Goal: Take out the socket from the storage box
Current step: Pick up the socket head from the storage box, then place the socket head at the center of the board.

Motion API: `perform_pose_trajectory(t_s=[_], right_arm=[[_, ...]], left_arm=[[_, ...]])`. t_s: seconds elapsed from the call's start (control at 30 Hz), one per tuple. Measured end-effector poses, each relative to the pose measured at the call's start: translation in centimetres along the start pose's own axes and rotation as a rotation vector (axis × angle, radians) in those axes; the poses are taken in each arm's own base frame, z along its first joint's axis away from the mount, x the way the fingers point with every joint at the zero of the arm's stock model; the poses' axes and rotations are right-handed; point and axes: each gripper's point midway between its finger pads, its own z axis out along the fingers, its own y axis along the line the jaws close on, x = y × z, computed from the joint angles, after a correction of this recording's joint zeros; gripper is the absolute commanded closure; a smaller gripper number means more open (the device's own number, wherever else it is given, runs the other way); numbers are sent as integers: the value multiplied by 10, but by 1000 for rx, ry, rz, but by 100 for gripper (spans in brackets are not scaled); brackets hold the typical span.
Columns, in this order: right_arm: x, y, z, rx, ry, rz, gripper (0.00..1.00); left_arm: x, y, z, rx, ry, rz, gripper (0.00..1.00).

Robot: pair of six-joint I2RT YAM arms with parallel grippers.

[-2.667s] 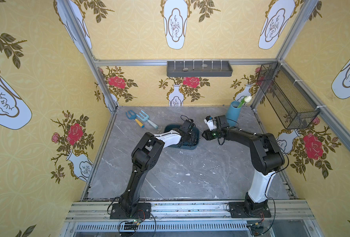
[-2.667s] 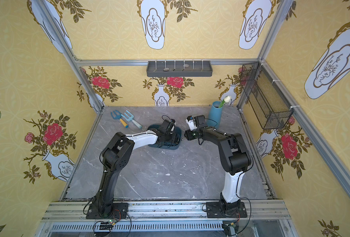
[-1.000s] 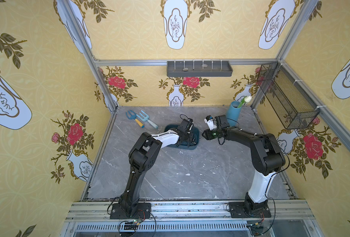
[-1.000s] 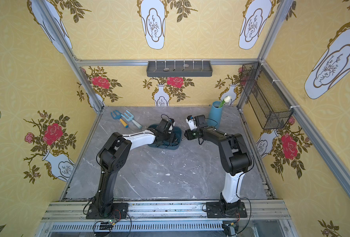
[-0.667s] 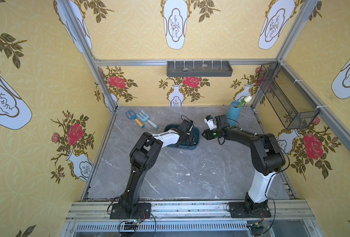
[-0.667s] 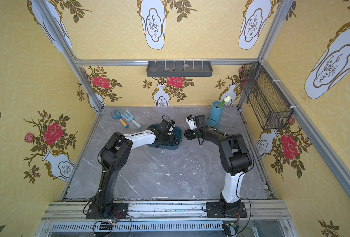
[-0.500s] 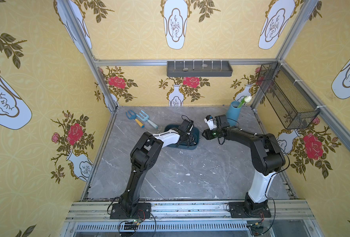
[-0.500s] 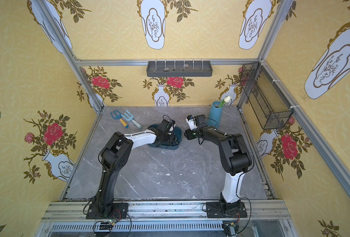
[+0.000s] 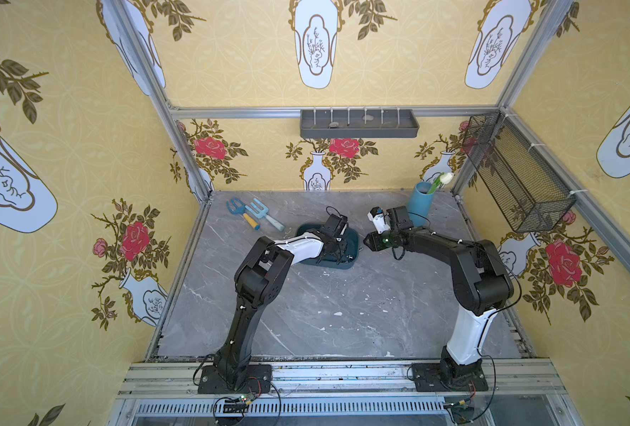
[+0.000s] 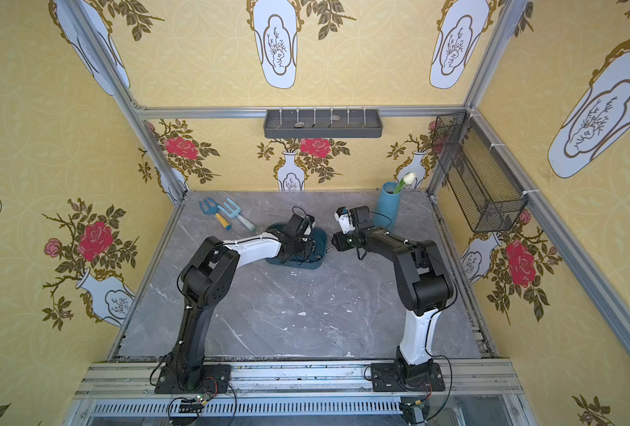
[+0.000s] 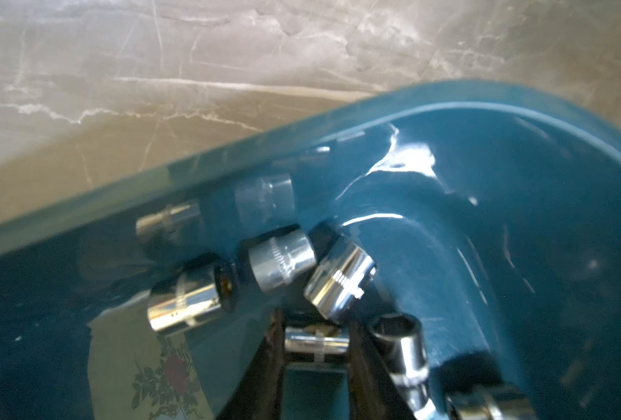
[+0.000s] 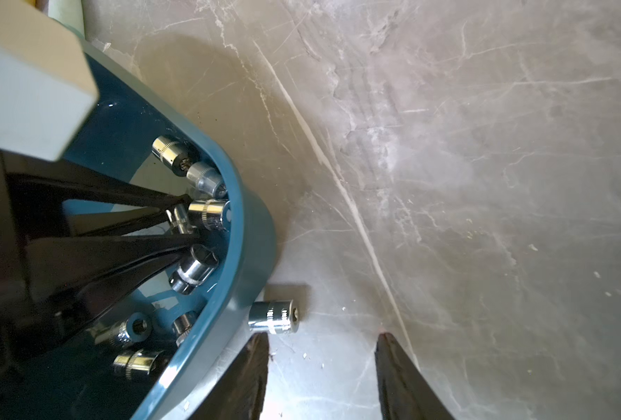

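Observation:
The dark teal storage box (image 9: 351, 255) (image 10: 319, 236) sits at mid-table toward the back. Several chrome sockets lie loose inside it (image 11: 281, 260). My left gripper (image 11: 316, 345) reaches down into the box (image 11: 520, 218) and is shut on a small socket (image 11: 316, 340), which sits crosswise between the fingertips. The right wrist view shows that same grip (image 12: 180, 218) near the box wall (image 12: 254, 232). My right gripper (image 12: 323, 338) (image 9: 366, 241) hovers open just outside the box's right end. One socket (image 12: 273, 315) lies on the table there, against the box, just ahead of one right finger.
A blue vase with a tulip (image 9: 420, 203) stands behind my right wrist. Two small garden tools (image 9: 254, 214) lie at the back left. A grey wall tray (image 9: 359, 125) and a black wire basket (image 9: 516, 173) hang on the walls.
My left gripper's jaws have closed onto a small socket inside the box, after shifting a little within it. My right arm has stayed where it was.

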Motion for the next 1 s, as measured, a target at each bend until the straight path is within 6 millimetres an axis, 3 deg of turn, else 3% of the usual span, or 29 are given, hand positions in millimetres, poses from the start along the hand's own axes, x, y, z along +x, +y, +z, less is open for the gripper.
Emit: perform_pose_trajectory(t_s=[0.13, 0.37, 0.5, 0.63, 0.73, 0.83, 0.93, 1.0], right_arm=[[1, 0, 0, -2, 2, 1, 48], [-1, 3, -4, -8, -6, -1, 48], [-10, 7, -13, -16, -30, -10, 47], [-21, 17, -24, -29, -50, -26, 46], [-33, 31, -31, -44, -72, -55, 46], [-41, 49, -33, -55, -83, -100, 46], [-44, 64, -34, -66, -80, -131, 46], [-43, 72, -33, -76, -74, -144, 46]], left_arm=[[-1, -1, -15, 12, -12, -13, 70], [-21, 11, -53, 16, -92, -52, 71], [-27, 27, -80, 12, -138, -105, 71], [-26, 61, -105, -25, -171, -187, 72], [-12, 92, -114, -72, -168, -267, 72], [18, 120, -112, -123, -120, -350, 73], [45, 142, -107, -170, -81, -424, 73], [48, 152, -106, -183, -96, -470, 73]])
